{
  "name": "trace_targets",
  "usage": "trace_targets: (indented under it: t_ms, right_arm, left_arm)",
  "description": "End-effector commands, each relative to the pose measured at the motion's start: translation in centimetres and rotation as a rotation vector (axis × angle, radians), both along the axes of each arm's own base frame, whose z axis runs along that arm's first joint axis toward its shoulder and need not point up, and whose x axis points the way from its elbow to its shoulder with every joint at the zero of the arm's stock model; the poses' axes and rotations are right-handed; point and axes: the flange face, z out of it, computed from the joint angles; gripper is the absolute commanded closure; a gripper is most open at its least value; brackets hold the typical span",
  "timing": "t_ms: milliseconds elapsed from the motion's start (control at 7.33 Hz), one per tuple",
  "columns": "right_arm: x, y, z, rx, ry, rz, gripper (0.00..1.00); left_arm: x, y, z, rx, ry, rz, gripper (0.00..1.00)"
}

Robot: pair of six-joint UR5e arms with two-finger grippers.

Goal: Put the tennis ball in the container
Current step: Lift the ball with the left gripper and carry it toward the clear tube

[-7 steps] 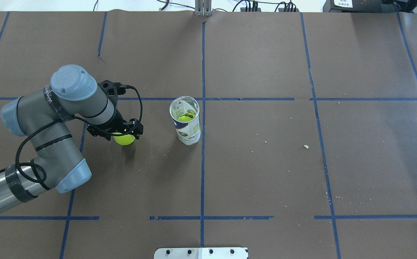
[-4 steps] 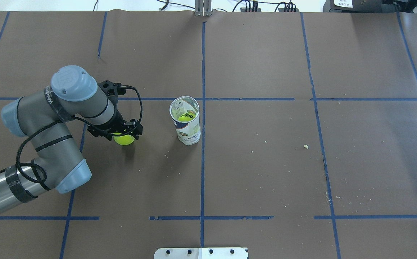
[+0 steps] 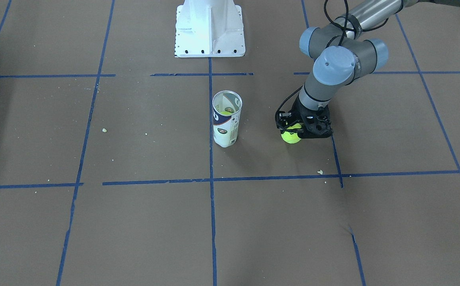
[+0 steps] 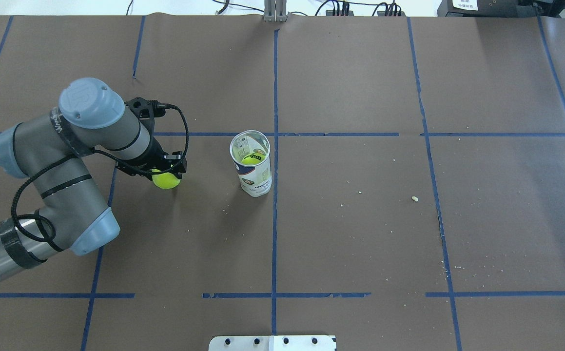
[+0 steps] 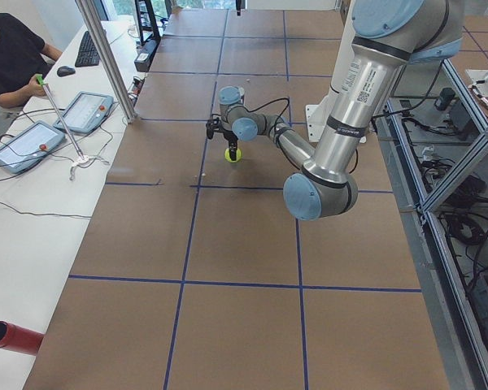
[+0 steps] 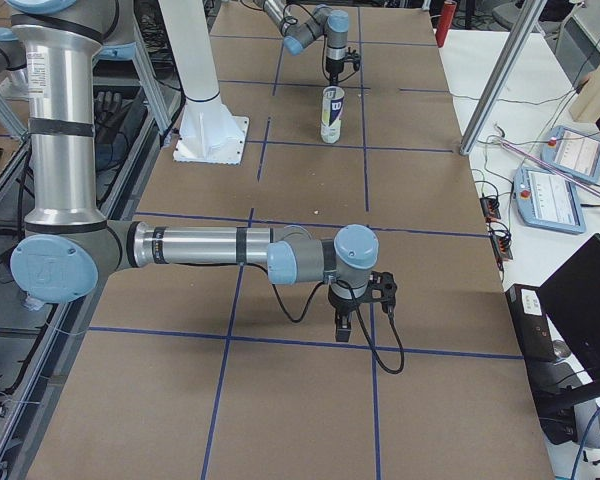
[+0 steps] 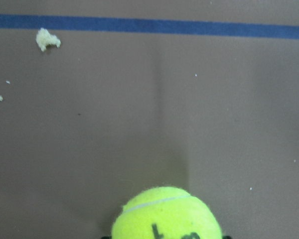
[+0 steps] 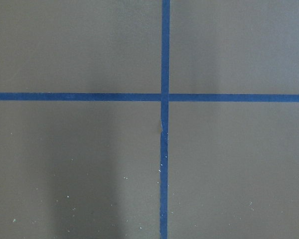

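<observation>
Your left gripper (image 4: 166, 176) has its jaws clamped on the ball (image 4: 166, 181), near the upright container (image 4: 255, 178), which holds a second ball (image 4: 253, 159) and stands just beside the centre tape line (image 4: 274, 234). A crumb (image 4: 414, 198) lies well off to the right. On the right gripper (image 6: 342, 330) you can't tell how the jaws stand.

The left arm (image 4: 33, 146) and right arm (image 6: 200, 245) are silver-grey tubes with grey joints and pale blue caps (image 4: 86, 100), black bands, and a thin black cable (image 4: 187, 136) looping along each.
</observation>
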Motion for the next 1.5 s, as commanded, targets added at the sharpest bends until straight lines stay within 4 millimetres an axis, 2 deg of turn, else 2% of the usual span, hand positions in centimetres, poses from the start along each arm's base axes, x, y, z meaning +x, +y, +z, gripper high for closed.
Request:
trace_targets:
  t_ms: [0,136,273,409,545,682,818,955,1091,1227,1364]
  right_arm:
    - [0.0,0.0,0.0,0.0,0.0,0.0,0.0]
    - [0.0,0.0,0.0,0.0,0.0,0.0,0.0]
    - [0.0,0.0,0.0,0.0,0.0,0.0,0.0]
    - [0.0,0.0,0.0,0.0,0.0,0.0,0.0]
    - [0.0,0.0,0.0,0.0,0.0,0.0,0.0]
    - [0.0,0.0,0.0,0.0,0.0,0.0,0.0]
    - [0.0,0.0,0.0,0.0,0.0,0.0,0.0]
    - [0.0,0.0,0.0,0.0,0.0,0.0,0.0]
    - [0.0,0.0,0.0,0.0,0.0,0.0,0.0]
    - [-0.1,0.0,0.0,0.0,0.0,-0.001,0.0]
    - [0.0,0.0,0.0,0.0,0.0,0.0,0.0]
  left_arm:
    - [-4.7,0.1,-4.2,-0.001,-0.014,-0.037,1.0]
    - [-6.7,1.5,-7.0,-0.012,-0.028,-0.042,1.0]
    - [-9.3,1.7,-10.1,-0.027,-0.042,-0.069,1.0]
    - [-12.9,0.8,-13.7,-0.036,-0.049,-0.123,1.0]
    - [-14.6,1.7,-17.5,-0.039,-0.064,-0.117,1.0]
    - [-14.6,2.3,-20.6,-0.054,-0.045,-0.095,1.0]
    - [-14.1,2.6,-23.2,-0.07,0.0,-0.069,1.0]
    - [-12.0,2.3,-25.2,-0.102,0.021,-0.051,1.0]
    - [-6.6,2.7,-27.0,-0.139,0.017,-0.019,1.0]
    - [-4.6,2.3,-28.1,-0.154,0.028,-0.023,1.0]
    - [-3.3,1.9,-28.1,-0.152,0.049,-0.025,1.0]
